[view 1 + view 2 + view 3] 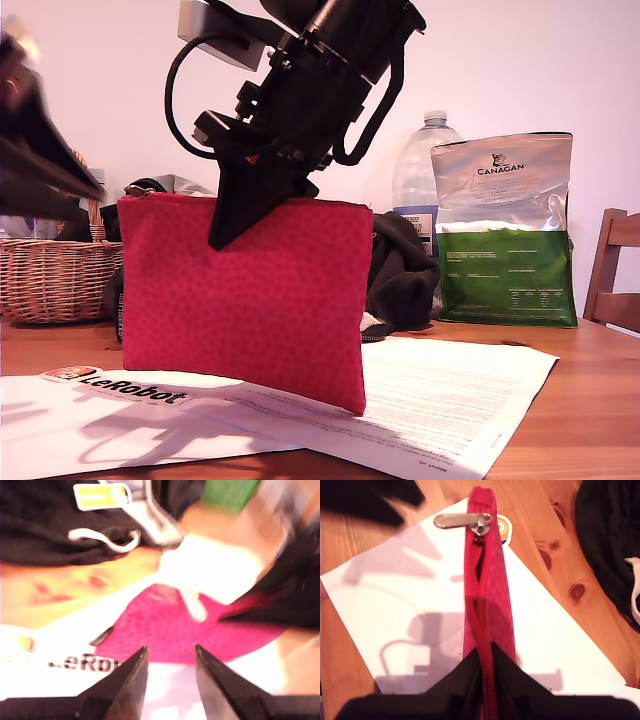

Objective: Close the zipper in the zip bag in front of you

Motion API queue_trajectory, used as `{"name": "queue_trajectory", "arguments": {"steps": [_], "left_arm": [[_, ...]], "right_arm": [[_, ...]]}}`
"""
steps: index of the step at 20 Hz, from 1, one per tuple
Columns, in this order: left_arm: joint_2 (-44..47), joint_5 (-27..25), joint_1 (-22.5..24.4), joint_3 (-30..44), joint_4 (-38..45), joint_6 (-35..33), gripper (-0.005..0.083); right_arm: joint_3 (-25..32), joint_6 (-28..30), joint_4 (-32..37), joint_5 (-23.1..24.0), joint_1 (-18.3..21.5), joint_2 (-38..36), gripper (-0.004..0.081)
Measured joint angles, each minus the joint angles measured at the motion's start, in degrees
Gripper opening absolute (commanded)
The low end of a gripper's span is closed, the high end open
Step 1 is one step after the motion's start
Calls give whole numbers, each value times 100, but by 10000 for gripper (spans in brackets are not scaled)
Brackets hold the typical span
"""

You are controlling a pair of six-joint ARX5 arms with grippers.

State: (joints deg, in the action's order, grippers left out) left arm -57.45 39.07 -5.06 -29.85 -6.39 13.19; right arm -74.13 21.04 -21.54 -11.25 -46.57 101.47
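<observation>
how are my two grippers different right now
My second gripper is shut on the zip bag, pinching its top edge and holding it upright off the table; my first gripper is open, empty and apart from the bag. Both have black pointed fingers.

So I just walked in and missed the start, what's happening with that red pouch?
My second gripper is pinching the top edge of the zip bag, holding it upright above the papers. The zipper looks partly open, with its silver pull tab at the far end. My first gripper is open, hovering nearby with nothing in it.
</observation>
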Motion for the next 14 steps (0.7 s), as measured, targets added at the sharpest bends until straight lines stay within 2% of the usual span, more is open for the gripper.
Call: {"name": "queue_trajectory", "arguments": {"steps": [2, 3, 4, 9, 12, 14], "left_arm": [[0, 603, 321, -2, 0, 597, 257], [0, 772, 326, -4, 7, 645, 257], [-13, 909, 286, -4, 17, 1021, 257], [-756, 1213, 254, -22, 262, 1897, 257], [-1078, 1565, 293, -22, 883, 2599, 257], [-1255, 1803, 297, -26, 1224, 2815, 257]], "right_arm": [[0, 0, 0, 0, 0, 0, -10], [0, 0, 0, 0, 0, 0, -10], [0, 0, 0, 0, -2, 0, -10], [0, 0, 7, 0, -2, 0, -10], [0, 0, 9, 2, 0, 0, -10], [0, 0, 9, 2, -2, 0, -10]]}}
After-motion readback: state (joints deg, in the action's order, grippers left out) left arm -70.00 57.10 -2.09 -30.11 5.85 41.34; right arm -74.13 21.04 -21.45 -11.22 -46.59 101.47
